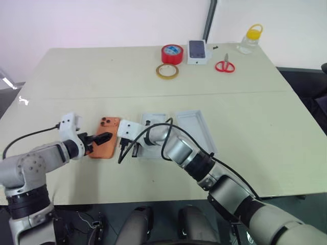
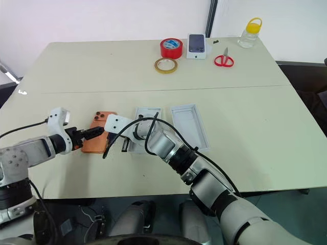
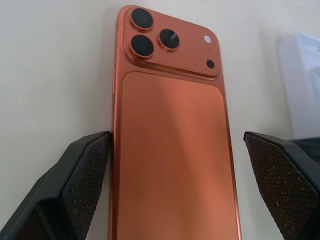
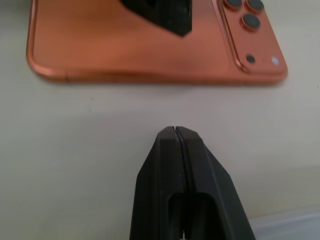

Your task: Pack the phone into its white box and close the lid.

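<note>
The phone [image 1: 104, 137] lay camera-side up on the bench [image 1: 153, 76]. The left tool [image 3: 175, 190] straddled it, fingers apart. The right tool [image 4: 176, 131], pinched together, hovered just beside the phone.

- Head stereo pair: looks forward and down over both arms, whole worktop [image 1: 153, 76] in frame, far view. Both eyes share the same scene, slightly offset.
- Left wrist cam: looks along its own spread fingers [image 3: 75, 185], very close over the phone [image 3: 172, 150], lens cluster at the far end.
- Right wrist cam: close, low over the worktop, faces the phone's long edge. Shares the phone with the left wrist cam.
</note>
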Available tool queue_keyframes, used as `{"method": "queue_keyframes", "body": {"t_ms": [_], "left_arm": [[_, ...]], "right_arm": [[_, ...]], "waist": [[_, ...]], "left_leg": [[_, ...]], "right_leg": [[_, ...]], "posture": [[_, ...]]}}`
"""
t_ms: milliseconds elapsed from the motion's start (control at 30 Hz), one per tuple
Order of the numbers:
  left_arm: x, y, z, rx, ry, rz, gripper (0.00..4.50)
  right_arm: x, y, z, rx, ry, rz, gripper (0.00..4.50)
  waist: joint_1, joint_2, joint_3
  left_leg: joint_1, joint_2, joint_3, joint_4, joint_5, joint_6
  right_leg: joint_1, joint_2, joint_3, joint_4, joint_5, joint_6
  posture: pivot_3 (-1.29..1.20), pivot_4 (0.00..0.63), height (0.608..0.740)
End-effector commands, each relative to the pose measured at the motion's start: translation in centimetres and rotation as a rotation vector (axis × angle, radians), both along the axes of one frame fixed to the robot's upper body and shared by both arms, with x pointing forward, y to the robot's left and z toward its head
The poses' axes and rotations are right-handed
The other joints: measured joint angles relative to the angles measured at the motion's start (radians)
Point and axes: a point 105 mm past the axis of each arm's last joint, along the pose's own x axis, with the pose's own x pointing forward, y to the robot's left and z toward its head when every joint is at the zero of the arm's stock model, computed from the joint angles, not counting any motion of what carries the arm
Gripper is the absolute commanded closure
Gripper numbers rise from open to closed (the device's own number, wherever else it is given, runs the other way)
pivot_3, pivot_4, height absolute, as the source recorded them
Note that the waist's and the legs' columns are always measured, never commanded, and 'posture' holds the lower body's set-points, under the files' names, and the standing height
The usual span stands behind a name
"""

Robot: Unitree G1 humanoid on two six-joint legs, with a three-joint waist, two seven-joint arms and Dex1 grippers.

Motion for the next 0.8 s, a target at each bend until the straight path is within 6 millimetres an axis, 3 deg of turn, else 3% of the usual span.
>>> {"method": "queue_keyframes", "body": {"t_ms": [33, 133, 367, 567, 667, 733, 800], "left_arm": [[-1.5, -3.5, -1.9, -0.112, 0.105, -0.128, 0.05], [-1.9, -4.6, -1.8, -0.132, 0.103, -0.16, 0.05], [-1.8, -4.8, -1.2, -0.269, 0.092, -0.124, 0.05], [-1.1, -3.6, -1.1, -0.265, 0.085, -0.038, 0.05], [-0.8, -2.9, -0.9, -0.268, 0.078, -0.004, 0.78], [-0.8, -2.4, -0.8, -0.278, 0.073, 0.016, 1.66], [-0.7, -2.2, -0.7, -0.318, 0.062, 0.031, 1.66]], "right_arm": [[-0.2, 0.7, 1.2, -0.01, -0.061, 0.052, 4.5], [-0.2, 0.5, 1.1, -0.022, -0.068, 0.057, 4.5], [-0.2, 0.3, 1.1, -0.018, -0.068, 0.058, 4.5], [-0.2, 0.3, 1.0, -0.016, -0.066, 0.054, 4.5], [-0.2, 0.2, 1.0, -0.016, -0.065, 0.052, 4.5], [-0.2, 0.2, 0.9, -0.017, -0.065, 0.051, 4.5], [-0.2, 0.2, 0.9, -0.017, -0.067, 0.051, 4.5]], "waist": [[0.002, 0.001, -0.001], [0.003, 0.001, -0.002], [0.002, 0.002, -0.003], [0.001, 0.002, -0.003], [-0.002, 0.002, -0.003], [-0.003, 0.002, -0.003], [-0.003, 0.002, -0.003]], "left_leg": [[0.0, 0.0, 0.0, 0.0, 0.0, 0.0], [0.0, 0.0, 0.0, 0.0, 0.0, 0.0], [0.001, 0.0, 0.0, 0.0, 0.0, 0.0], [0.001, 0.0, 0.0, 0.0, 0.0, 0.0], [0.001, 0.0, 0.0, 0.0, 0.0, 0.0], [0.001, 0.0, 0.0, 0.0, 0.0, 0.0], [0.001, 0.0, 0.0, 0.0, 0.0, 0.0]], "right_leg": [[0.0, 0.0, 0.0, 0.0, 0.0, 0.0], [0.0, 0.0, 0.0, 0.0, 0.0, 0.0], [0.001, 0.0, 0.0, -0.001, 0.0, 0.0], [0.001, 0.0, 0.0, -0.001, 0.0, 0.0], [0.001, 0.0, 0.0, -0.001, 0.0, 0.0], [0.001, 0.0, 0.0, -0.001, 0.0, 0.0], [0.001, 0.0, 0.0, -0.001, 0.0, 0.0]], "posture": [[0.0, 0.15, 0.74], [0.0, 0.15, 0.74], [0.0, 0.15, 0.74], [0.0, 0.15, 0.74], [0.0, 0.15, 0.74], [0.0, 0.15, 0.74], [0.0, 0.15, 0.74]]}}
